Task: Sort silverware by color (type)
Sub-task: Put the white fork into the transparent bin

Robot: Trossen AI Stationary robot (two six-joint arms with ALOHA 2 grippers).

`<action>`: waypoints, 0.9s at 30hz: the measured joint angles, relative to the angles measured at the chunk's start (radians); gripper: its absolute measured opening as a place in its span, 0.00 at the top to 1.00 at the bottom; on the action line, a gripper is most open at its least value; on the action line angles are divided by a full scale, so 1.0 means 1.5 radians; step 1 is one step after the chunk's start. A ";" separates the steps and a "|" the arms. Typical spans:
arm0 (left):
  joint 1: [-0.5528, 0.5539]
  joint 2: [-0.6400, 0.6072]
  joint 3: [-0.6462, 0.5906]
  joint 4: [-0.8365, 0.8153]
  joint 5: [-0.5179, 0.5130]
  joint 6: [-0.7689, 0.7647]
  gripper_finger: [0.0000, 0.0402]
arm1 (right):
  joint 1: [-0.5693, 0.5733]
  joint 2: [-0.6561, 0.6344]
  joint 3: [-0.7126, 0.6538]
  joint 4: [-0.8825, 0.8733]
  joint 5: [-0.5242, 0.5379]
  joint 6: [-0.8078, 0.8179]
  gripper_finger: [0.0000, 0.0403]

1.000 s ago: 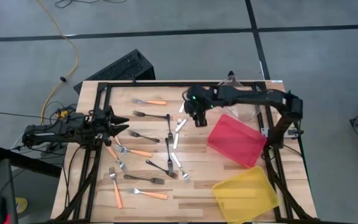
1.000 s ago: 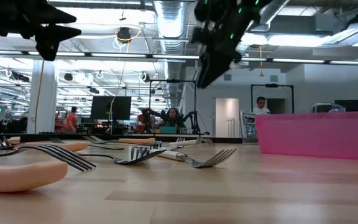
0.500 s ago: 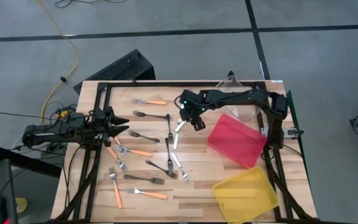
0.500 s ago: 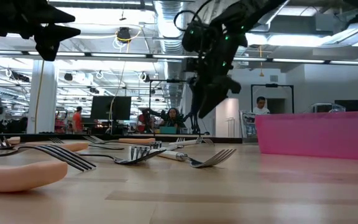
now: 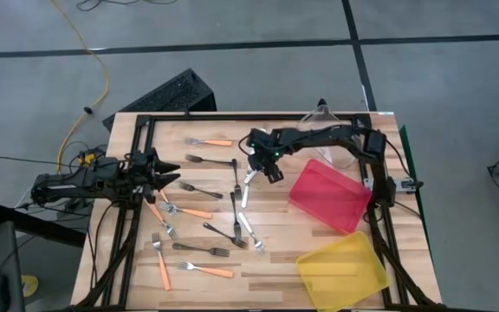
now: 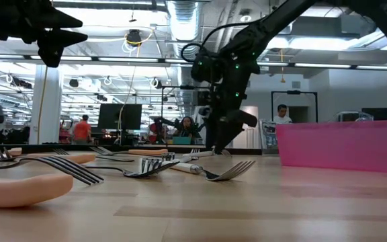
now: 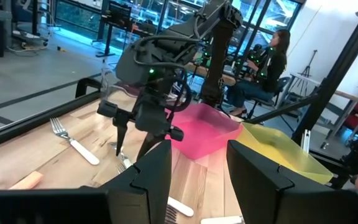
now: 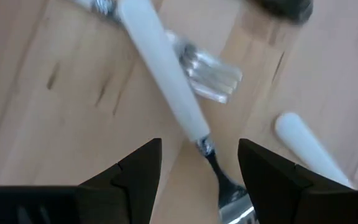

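Note:
The silverware lies scattered flat on the wooden table (image 5: 275, 260): orange-handled forks (image 5: 189, 211), black forks (image 5: 213, 161) and white-handled forks (image 5: 249, 173). My right gripper (image 5: 262, 173) points steeply down, open, low over the white-handled forks at the table's middle. In the right wrist view one white handle (image 8: 166, 74) runs slantwise ahead of the gripper (image 8: 197, 171), and its end lies between the two fingers. A second white handle (image 8: 309, 146) lies beside it. My left gripper (image 5: 167, 171) waits open and level at the left edge.
A red bin (image 5: 327, 198) stands right of my right gripper, a yellow bin (image 5: 343, 269) at the near right corner, and a clear bin (image 5: 332, 117) at the far right. Black frame rails run along the table's left, right and far edges. People sit in the room beyond the table.
My right gripper has come down from high above the table to just over the white-handled forks. It has moved slightly toward the table's left edge and rolled about its own axis. Its fingers have stayed open. No fork has moved.

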 joint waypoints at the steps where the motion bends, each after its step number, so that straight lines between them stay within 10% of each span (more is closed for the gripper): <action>1: 0.000 0.000 0.000 0.000 0.000 0.000 0.65 | -0.004 0.000 0.000 0.003 0.000 0.000 0.41; 27: 0.000 0.000 0.001 -0.016 0.000 -0.012 0.65 | -0.016 0.037 0.007 0.025 -0.009 0.025 0.66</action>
